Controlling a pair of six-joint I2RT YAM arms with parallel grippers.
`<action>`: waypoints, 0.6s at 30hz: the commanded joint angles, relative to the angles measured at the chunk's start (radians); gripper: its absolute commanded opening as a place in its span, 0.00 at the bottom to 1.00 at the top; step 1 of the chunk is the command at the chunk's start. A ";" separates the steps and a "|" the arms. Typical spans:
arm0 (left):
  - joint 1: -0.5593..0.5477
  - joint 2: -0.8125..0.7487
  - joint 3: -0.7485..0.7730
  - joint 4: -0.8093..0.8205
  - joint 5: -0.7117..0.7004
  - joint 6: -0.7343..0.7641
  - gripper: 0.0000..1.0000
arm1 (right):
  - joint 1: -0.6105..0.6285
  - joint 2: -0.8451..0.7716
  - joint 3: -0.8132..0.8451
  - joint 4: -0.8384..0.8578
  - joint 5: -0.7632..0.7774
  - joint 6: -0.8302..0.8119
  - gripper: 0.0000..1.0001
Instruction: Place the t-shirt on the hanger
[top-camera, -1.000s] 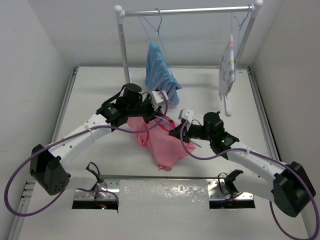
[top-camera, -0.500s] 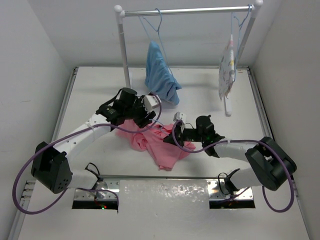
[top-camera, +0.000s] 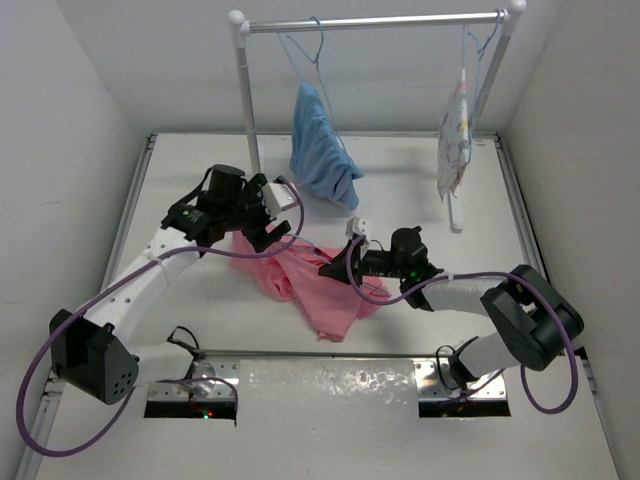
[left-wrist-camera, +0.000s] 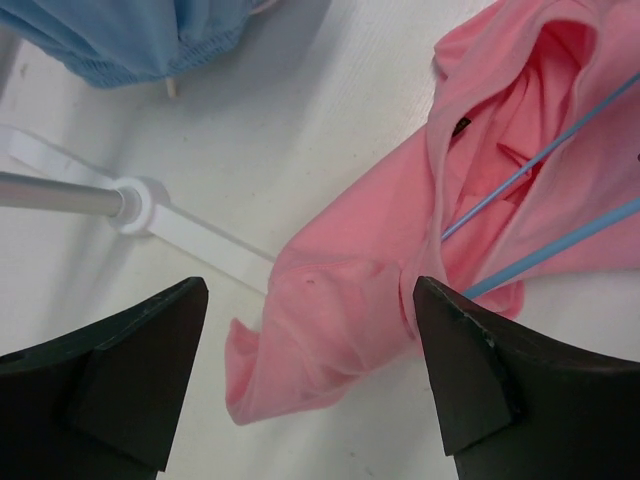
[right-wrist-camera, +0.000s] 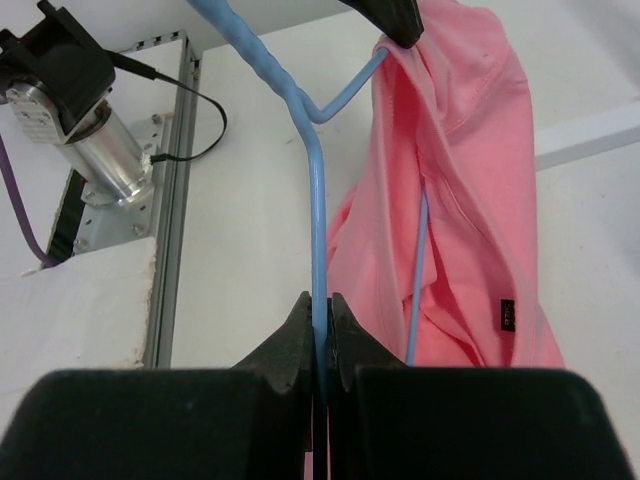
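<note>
Pinching the hanger in the right gripper; hovering the left gripper, spread wide, over the t-shirt lying crumpled on the counter, hanger wires running into it.

left tool drawn back leftward off the t-shirt, right tool slid left with its arm folded lower, clamping the hanger, cloth sunk flatter on the counter

The t-shirt is showing plain salmon pink (a small dark label inside), the hanger light blue. The tabletop is looking white.
</note>
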 joint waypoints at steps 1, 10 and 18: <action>0.031 -0.060 0.061 0.002 0.072 0.055 0.82 | -0.009 0.018 -0.009 -0.052 0.015 -0.003 0.00; 0.042 -0.047 0.037 0.040 0.227 0.028 0.88 | -0.009 0.047 -0.003 -0.057 0.020 -0.004 0.00; 0.042 -0.034 -0.047 0.240 0.177 -0.141 0.86 | -0.007 0.118 -0.006 0.051 0.002 0.068 0.00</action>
